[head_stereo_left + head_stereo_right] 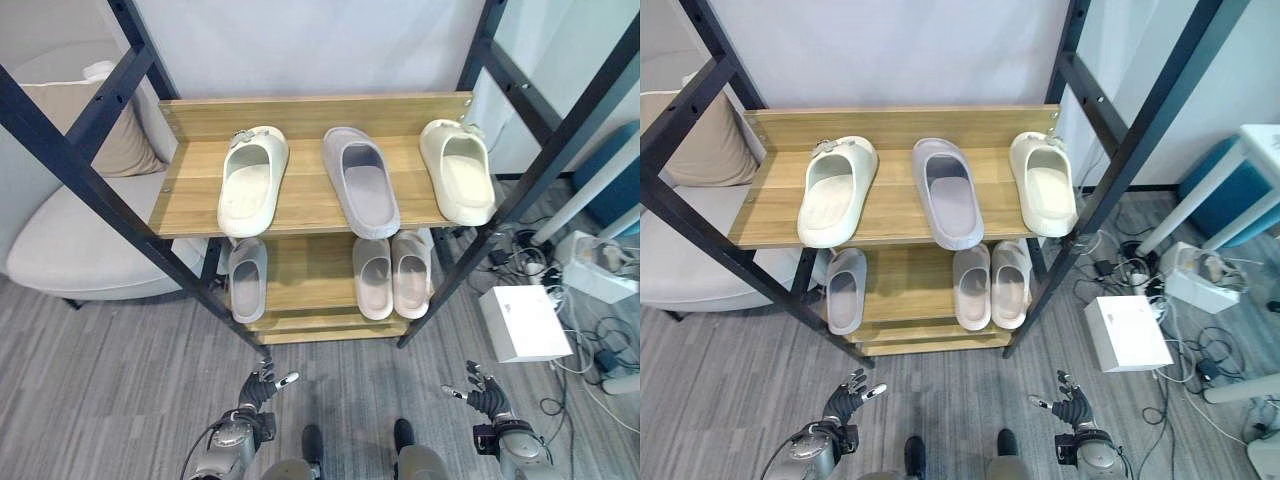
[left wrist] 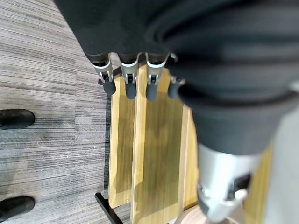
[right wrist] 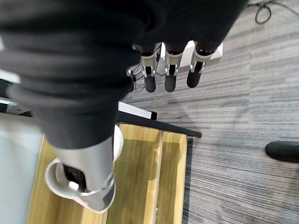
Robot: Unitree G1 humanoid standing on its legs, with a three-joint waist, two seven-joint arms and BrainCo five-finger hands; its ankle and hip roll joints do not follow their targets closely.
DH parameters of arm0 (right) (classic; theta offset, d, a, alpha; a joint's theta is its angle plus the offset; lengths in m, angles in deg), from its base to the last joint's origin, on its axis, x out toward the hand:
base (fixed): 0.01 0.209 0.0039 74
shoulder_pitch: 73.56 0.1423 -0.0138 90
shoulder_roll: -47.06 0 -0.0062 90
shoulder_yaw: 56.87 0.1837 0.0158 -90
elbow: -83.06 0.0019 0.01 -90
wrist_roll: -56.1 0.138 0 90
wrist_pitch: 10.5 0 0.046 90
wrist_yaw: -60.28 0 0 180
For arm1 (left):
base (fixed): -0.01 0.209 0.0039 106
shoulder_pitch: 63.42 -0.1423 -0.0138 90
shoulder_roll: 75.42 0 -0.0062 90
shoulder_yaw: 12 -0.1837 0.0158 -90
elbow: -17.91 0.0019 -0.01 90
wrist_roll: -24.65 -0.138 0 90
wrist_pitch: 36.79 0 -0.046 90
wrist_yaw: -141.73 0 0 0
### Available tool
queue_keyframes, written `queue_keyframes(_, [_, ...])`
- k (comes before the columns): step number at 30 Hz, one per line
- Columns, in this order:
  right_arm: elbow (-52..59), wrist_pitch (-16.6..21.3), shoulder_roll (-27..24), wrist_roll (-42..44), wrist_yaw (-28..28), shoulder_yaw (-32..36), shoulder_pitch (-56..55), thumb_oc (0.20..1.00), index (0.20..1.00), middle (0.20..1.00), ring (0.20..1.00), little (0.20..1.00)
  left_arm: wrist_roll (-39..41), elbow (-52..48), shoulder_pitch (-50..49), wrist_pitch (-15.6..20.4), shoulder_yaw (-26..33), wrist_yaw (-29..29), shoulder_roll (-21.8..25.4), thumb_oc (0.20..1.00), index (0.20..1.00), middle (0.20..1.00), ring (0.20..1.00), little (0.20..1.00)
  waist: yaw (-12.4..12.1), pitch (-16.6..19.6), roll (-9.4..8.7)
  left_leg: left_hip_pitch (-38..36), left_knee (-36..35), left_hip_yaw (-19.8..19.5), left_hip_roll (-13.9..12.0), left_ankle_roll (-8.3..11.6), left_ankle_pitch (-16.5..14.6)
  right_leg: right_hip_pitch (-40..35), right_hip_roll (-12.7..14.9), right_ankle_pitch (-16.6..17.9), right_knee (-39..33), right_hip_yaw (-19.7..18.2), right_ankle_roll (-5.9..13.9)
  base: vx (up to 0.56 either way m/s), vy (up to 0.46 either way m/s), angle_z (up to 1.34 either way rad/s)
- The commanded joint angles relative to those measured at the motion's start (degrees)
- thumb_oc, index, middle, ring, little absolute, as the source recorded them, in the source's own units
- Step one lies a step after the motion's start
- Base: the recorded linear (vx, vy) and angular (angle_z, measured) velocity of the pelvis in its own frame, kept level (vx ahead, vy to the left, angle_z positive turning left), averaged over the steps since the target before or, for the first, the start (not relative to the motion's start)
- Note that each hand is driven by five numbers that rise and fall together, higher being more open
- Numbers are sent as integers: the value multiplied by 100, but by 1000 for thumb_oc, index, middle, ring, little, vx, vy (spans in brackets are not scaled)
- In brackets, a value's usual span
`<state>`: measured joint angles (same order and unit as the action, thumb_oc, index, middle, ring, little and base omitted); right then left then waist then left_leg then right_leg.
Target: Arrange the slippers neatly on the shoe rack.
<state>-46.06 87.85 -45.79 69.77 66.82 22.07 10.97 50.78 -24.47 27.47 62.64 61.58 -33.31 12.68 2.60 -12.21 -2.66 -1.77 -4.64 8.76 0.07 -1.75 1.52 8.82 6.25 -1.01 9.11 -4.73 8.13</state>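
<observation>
Six slippers (image 1: 253, 180) sit on the rack (image 1: 300, 205); left hand (image 1: 262, 388) and right hand (image 1: 483, 396) hang open, empty, at frame bottom.

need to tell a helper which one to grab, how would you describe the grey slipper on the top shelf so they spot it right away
Find the wooden shoe rack with black metal legs, standing in front of the white wall. On its top shelf three slippers lie in a row, toes pointing to the wall. The grey slipper is the middle one, darker and lilac-grey, while the cream slipper to its left and the other cream slipper to its right are pale.
</observation>
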Motion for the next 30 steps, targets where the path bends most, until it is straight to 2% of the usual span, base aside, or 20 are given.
queue_keyframes(1, [243, 193, -200, 194, -8, 35, -42, 1000, 1000, 1000, 1000, 1000, 66, -151, 86, 159, 42, -8, -4, 1000, 1000, 1000, 1000, 1000, 152, -186, 36, -145, -36, -664, 43, 272, -106, -119, -599, 151, -565, 216, -142, 228, -71, -3])
queue_keyframes(2, [202, 211, -181, 285, -37, 81, -213, 1000, 1000, 1000, 1000, 1000, 41, -23, 124, 153, -16, -71, -78, 1000, 1000, 1000, 1000, 1000, 253, -149, 53, -254, -36, -789, 20, 297, -111, -402, -657, 13, -637, 16, -241, 225, -70, 39])
queue_keyframes(5, [179, 219, -202, 282, -98, 127, -319, 1000, 1000, 1000, 1000, 1000, -35, -36, 109, 153, -31, -115, -115, 1000, 1000, 1000, 1000, 1000, 234, -93, 31, -370, -8, -746, -12, 370, -138, -661, -679, -14, -798, -9, -344, 194, -122, 82])
queue_keyframes(6, [167, 217, -253, 324, -124, 171, -385, 1000, 1000, 1000, 1000, 1000, -26, -88, 122, 136, -45, -144, -134, 1000, 1000, 1000, 1000, 1000, 255, -103, -11, -223, 651, -752, -23, 486, -208, -850, -611, -12, -943, 108, -427, 178, -197, 30])
queue_keyframes(9, [155, 221, -382, 326, -140, 166, -357, 1000, 1000, 1000, 1000, 1000, 28, -91, 210, 142, -101, -132, -167, 1000, 1000, 1000, 1000, 1000, 136, -243, -111, 363, 1683, -977, 180, 652, 21, -1071, -506, -39, -994, 207, -539, 70, -129, 14])
queue_keyframes(10, [169, 206, -412, 304, -135, 164, -346, 1000, 1000, 1000, 1000, 1000, 62, -95, 206, 138, -93, -116, -177, 1000, 1000, 1000, 1000, 1000, 126, -235, -127, 479, 1569, -983, 159, 627, -8, -1125, -461, -66, -1030, 208, -538, 103, -15, 17])
queue_keyframes(12, [268, 201, -480, 261, -121, 213, -372, 1000, 1000, 1000, 1000, 1000, 48, -172, 133, 116, -101, -129, -156, 1000, 1000, 1000, 1000, 1000, 75, -171, -136, 622, 1036, -966, -41, 559, -20, -1219, -392, -140, -1110, 195, -493, 170, 17, 1])
queue_keyframes(14, [326, 201, -518, 243, -73, 192, -340, 1000, 1000, 1000, 1000, 1000, 10, -169, 77, 100, -124, -94, -162, 1000, 1000, 1000, 1000, 1000, -3, -83, -33, 665, 436, -1340, -172, 580, 320, -1244, -433, -306, -1053, 92, -460, 199, 65, 2])
queue_keyframes(16, [283, 187, -506, 202, -85, 172, -332, 1000, 1000, 1000, 1000, 1000, 19, -118, 52, 90, -97, -91, -189, 1000, 1000, 1000, 1000, 1000, 32, -31, -1, 562, 300, -1246, -207, 581, 316, -1294, -428, -353, -1035, 42, -457, 141, 93, -14])
queue_keyframes(17, [280, 179, -485, 144, -66, 169, -345, 1000, 1000, 1000, 1000, 1000, -19, -113, 40, 76, -113, -78, -203, 1000, 1000, 1000, 1000, 1000, 88, -15, 29, 478, 217, -995, -285, 618, 367, -1319, -409, -371, -1012, 75, -461, 174, 139, -20])
queue_keyframes(21, [271, 117, -491, -94, -47, 106, -284, 1000, 1000, 1000, 1000, 1000, -112, -67, 11, 95, -198, -162, -197, 1000, 1000, 1000, 1000, 1000, 78, 99, 100, 104, -36, -940, -219, 568, 283, -1463, -320, -328, -1118, 64, -417, 159, 125, -15])
queue_keyframes(30, [203, 83, -496, -372, -142, -156, 4, 1000, 1000, 1000, 1000, 1000, -248, -104, -38, 66, -236, -236, -94, 1000, 1000, 1000, 1000, 1000, -69, 219, 1, -84, -36, -827, -85, 412, -2, -1607, -112, -207, -1350, 43, -219, 79, 71, -5])
